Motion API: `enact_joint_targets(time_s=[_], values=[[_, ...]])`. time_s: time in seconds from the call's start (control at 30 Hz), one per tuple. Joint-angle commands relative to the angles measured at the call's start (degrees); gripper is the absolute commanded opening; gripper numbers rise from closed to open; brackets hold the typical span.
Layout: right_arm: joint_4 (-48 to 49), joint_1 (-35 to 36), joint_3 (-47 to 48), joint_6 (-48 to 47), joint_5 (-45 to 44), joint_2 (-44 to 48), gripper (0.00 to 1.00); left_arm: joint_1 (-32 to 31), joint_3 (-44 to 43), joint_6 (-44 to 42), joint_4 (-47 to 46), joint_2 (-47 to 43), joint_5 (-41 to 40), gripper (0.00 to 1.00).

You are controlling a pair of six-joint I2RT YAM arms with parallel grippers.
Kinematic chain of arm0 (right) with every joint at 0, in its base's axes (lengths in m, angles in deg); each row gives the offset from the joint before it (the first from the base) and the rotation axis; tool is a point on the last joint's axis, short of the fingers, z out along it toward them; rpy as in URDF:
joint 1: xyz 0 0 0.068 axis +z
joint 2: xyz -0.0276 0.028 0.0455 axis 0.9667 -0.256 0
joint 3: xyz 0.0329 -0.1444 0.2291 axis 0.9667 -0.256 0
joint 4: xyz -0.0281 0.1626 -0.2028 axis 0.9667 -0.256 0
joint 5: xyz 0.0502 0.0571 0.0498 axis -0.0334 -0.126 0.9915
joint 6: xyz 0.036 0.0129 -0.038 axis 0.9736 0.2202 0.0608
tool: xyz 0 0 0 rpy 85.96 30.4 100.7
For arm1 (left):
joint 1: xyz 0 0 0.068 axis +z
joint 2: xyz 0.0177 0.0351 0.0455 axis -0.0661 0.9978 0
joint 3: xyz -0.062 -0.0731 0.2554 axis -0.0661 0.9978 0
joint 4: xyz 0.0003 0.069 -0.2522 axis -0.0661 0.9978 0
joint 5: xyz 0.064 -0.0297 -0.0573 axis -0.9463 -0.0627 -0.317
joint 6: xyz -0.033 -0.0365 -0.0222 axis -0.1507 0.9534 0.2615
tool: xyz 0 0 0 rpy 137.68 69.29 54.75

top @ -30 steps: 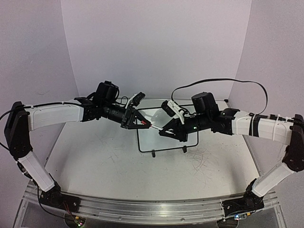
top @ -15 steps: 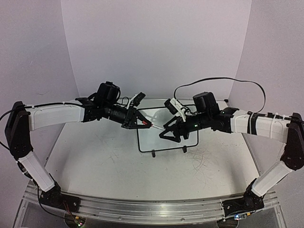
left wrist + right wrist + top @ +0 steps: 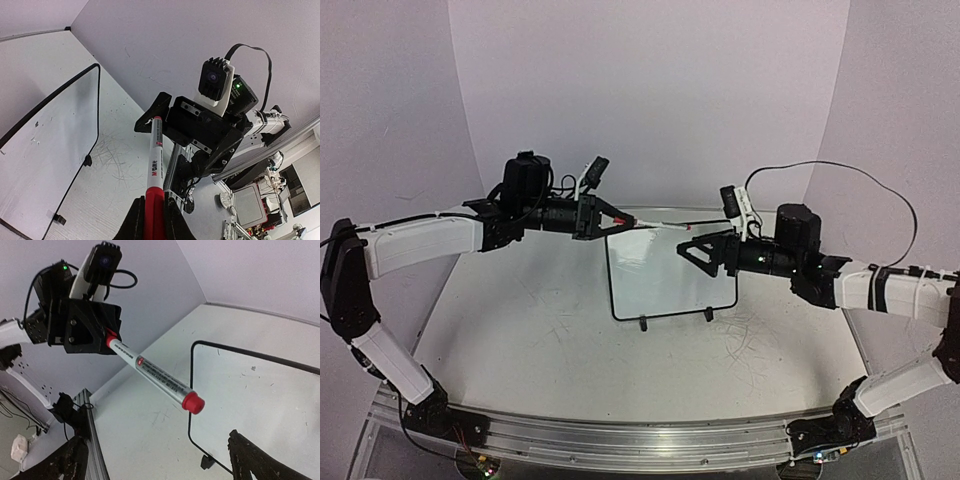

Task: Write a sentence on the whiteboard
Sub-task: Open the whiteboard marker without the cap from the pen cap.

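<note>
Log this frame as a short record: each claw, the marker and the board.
left claw: shut on the marker, raised off the table
right claw: open, empty, apart from the marker's free end
marker: pale barrel, red at both ends, free end pointing toward the right claw
whiteboard: on the table between the arms, no writing visible
task state: nothing written yet
</note>
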Motion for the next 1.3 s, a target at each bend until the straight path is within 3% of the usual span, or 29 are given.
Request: enact_joint_targets(time_s=[0.0,0.33,0.5,0.7,0.9,1.03,1.27], values=[[11.27,-0.41,1.60,7.01,-1.99,2.15,0.98,-0.11,0.08,2.05,-7.36,-3.13,1.79,0.00],[13.35,-1.04,10.20,18.26,7.95,-4.88,0.97,-1.66,0.66,4.59,-11.71,-4.23,3.83,0.00],[17.69,-1.04,14.32,20.51,17.59,-9.81,0.77,-2.37,1.00,5.43,-12.15,-4.03,4.36,0.00],[23.37,-0.93,16.73,24.19,23.92,-13.51,0.67,-3.03,1.55,5.76,-12.56,-4.10,4.06,0.00],[26.11,-0.43,16.92,25.23,25.64,-15.38,0.53,-3.26,1.58,6.10,-13.01,-3.61,4.12,0.00],[26.81,-0.18,17.14,25.42,26.23,-16.47,0.34,-3.24,1.23,6.26,-13.12,-3.21,4.41,0.00],[27.51,0.06,16.69,25.25,26.62,-17.12,0.24,-3.24,1.41,6.54,-13.21,-2.65,4.71,0.00]])
